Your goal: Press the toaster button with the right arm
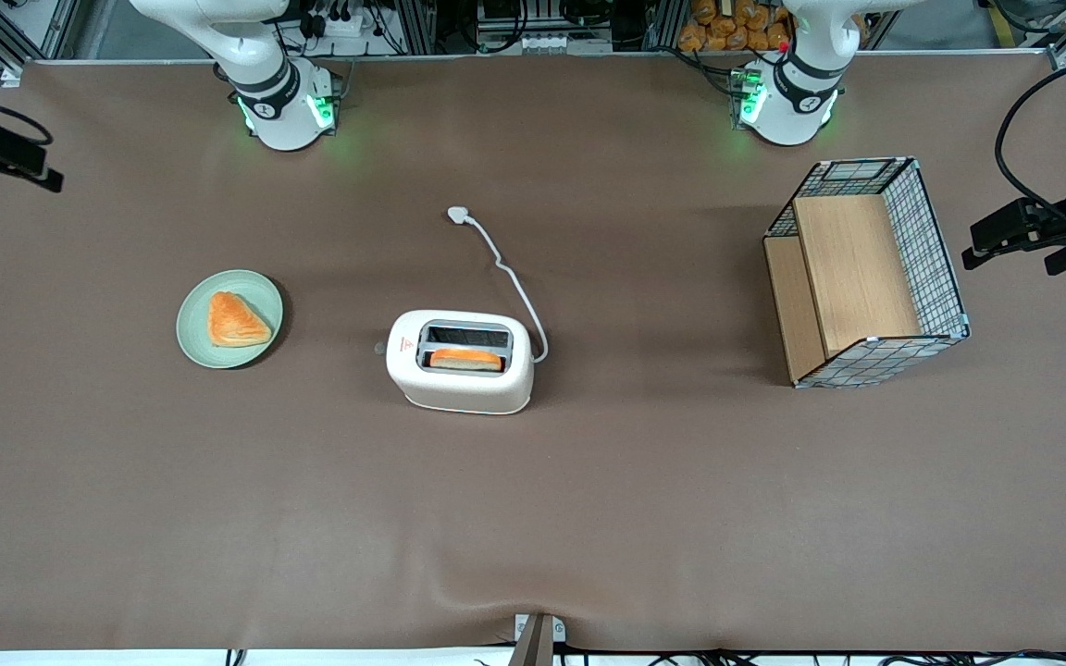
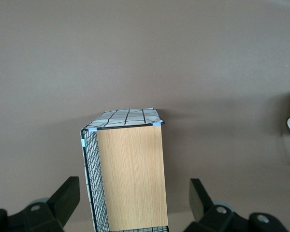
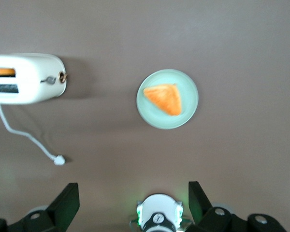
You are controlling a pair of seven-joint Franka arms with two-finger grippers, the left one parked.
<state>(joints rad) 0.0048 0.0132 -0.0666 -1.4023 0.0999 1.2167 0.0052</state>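
Four items on the brown worktop (image 1: 588, 518), listed as we read across the front view, with the gripper (image 3: 134, 205) logged first: it hangs high at the working arm's end of the worktop, well apart from everything, its jaws spread wide with nothing between them, as the right wrist view shows. Item one, a pale green plate (image 1: 192, 344) carrying a wedge of orange pastry (image 1: 236, 320), toward the working arm's end. Item two, the toaster (image 1: 459, 362), near the middle of the worktop, standing upright, one slot holding a slice of toast (image 1: 465, 359), the slot farther from the front camera dark. Its button (image 1: 379, 349) is a tiny grey tab on the narrow end that faces the plate; the right wrist view shows it (image 3: 50, 80) standing out from that end. Item three, a white cord (image 1: 513, 282) running from the toaster's other end to a plug (image 1: 458, 215) lying farther from the front camera. Item four, a wire-and-wood basket (image 1: 866, 273), toward the parked arm's end. Handling note: we judge the toaster a light, smooth shell that may slide or tip under a sideways shove, so contact belongs on the tab's upper face, pressed straight down. The tab looks stiff but small and easy to slip off.
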